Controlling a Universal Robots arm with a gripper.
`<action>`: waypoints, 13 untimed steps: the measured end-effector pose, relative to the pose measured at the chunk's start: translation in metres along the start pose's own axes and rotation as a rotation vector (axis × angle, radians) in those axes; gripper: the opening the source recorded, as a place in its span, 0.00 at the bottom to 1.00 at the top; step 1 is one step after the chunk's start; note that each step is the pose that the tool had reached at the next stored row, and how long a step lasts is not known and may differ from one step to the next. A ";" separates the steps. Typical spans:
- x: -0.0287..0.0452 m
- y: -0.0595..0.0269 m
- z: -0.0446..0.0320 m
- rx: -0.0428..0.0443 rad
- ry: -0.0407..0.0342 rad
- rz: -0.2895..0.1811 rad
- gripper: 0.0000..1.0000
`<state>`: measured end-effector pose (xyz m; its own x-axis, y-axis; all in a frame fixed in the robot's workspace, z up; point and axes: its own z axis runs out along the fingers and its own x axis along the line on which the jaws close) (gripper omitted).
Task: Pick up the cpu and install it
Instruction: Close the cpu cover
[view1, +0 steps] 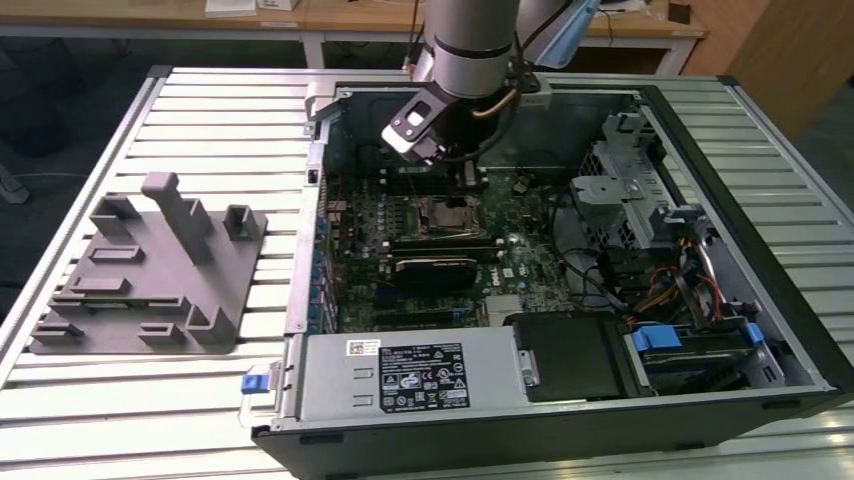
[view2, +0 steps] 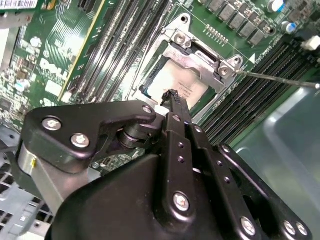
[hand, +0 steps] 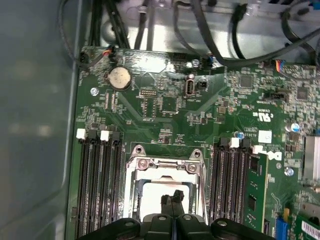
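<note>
The cpu (view2: 186, 80) (hand: 152, 194), a flat silvery-grey square, lies inside the motherboard socket (view2: 181, 39) (hand: 165, 165), framed by the socket's metal bracket. My gripper (view2: 173, 95) (hand: 173, 196) hangs just above the cpu's middle, its two black fingers pressed together with nothing between them. Whether the tips touch the chip is not clear. In the exterior view my arm (view1: 461, 60) reaches down into the open computer case over the socket (view1: 447, 212).
Memory slots (hand: 97, 185) (hand: 230, 180) flank the socket. A thin metal lever (view2: 280, 79) sticks out beside it. The case holds a power supply (view1: 407, 375), a drive cage (view1: 627, 190) and cables (view1: 667, 290). A grey fixture block (view1: 147, 270) stands on the table at the exterior view's left.
</note>
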<state>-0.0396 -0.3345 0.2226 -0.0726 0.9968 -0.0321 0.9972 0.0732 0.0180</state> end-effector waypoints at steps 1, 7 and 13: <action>0.0000 0.0000 0.0000 -0.0006 0.0003 -0.017 0.11; 0.0000 0.0000 0.0003 -0.0041 0.0023 -0.127 0.11; 0.0000 0.0000 0.0006 -0.0076 0.0042 -0.236 0.11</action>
<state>-0.0396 -0.3345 0.2220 -0.3042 0.9521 -0.0322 0.9522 0.3049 0.0180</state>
